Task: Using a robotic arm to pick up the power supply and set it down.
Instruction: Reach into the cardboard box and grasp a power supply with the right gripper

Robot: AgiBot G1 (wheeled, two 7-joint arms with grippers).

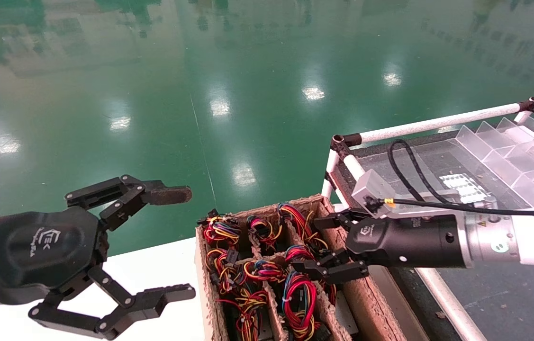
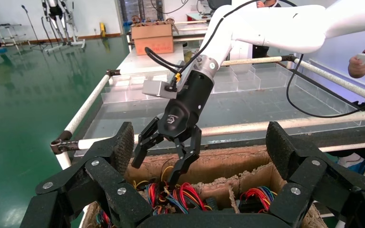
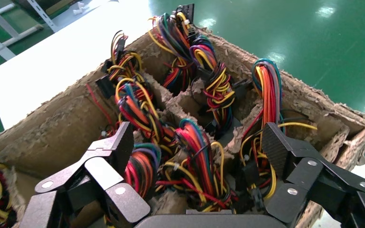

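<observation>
— Over the cardboard box (image 1: pixel 371 303), your right pincer (image 1: pixel 330 246) hangs open above the wire bundles (image 1: pixel 297 293).
— And the power supply?
— Hidden under wires; your left pincer (image 1: pixel 176 244) sits open, near left.

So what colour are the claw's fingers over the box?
Black, on the right claw; clearest in the left wrist view.

Compartmented cardboard box (image 1: pixel 371 303), clear divider tray (image 1: pixel 508 156) on white-tubed rack (image 1: pixel 437 124), green floor (image 1: pixel 248 71)
</observation>
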